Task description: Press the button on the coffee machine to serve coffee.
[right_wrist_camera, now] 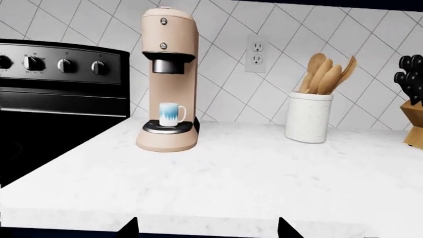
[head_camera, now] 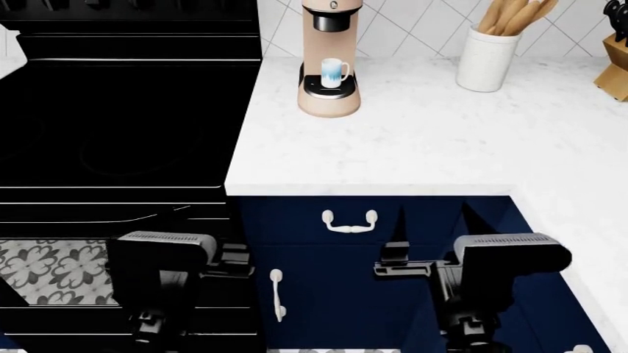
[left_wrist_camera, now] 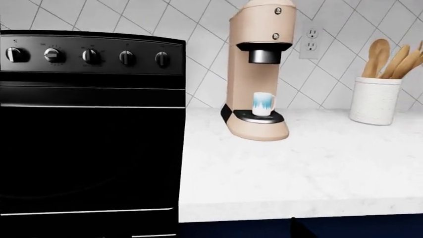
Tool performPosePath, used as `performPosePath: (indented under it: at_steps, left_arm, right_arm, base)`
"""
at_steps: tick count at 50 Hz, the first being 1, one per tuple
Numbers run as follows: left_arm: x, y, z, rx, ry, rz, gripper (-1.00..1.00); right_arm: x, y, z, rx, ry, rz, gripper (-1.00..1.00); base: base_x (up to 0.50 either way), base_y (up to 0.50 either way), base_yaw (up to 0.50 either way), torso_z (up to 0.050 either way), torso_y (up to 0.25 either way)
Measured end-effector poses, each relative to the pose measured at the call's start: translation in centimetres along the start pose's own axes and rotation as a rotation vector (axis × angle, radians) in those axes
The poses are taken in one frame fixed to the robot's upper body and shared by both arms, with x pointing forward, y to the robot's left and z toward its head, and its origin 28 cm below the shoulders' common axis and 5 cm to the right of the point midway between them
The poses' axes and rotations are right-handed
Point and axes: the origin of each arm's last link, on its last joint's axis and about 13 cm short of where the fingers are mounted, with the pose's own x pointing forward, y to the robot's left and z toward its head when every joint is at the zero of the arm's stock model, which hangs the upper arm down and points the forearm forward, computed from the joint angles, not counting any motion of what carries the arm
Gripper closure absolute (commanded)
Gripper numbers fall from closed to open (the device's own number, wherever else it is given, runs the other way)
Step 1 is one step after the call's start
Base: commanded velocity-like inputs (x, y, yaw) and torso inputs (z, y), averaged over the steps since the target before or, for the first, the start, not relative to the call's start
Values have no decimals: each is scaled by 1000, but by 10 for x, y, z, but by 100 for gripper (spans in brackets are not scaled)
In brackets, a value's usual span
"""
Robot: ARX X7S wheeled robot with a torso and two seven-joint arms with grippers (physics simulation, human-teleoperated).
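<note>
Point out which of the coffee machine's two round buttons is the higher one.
The button near the coffee machine's domed top. The other button sits below it, just above the black brew head.

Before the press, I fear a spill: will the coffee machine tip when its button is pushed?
Probably not: the coffee machine is tall but flares at its base. The mug on its drip tray looks light and might shift.

A home kitchen: black stove [head_camera: 118, 110] at left, white marble counter [head_camera: 422, 147], tiled wall [right_wrist_camera: 218, 29], coffee machine [head_camera: 330, 66], utensil crock [head_camera: 487, 59], knife block [head_camera: 616, 70] upper right.
</note>
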Motion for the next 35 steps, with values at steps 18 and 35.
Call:
performPosePath:
  at_steps: [18, 35]
  left_arm:
    - [7, 9, 64, 41, -25, -4, -100]
    - [7, 16, 77, 71, -29, 26, -100]
  right_arm:
    - [8, -13, 74, -35, -56, -11, -100]
    - [4, -21, 89, -50, -56, -40, -100]
  base:
    - [0, 0, 0, 0, 0]
    - [66, 0, 0, 0, 0]
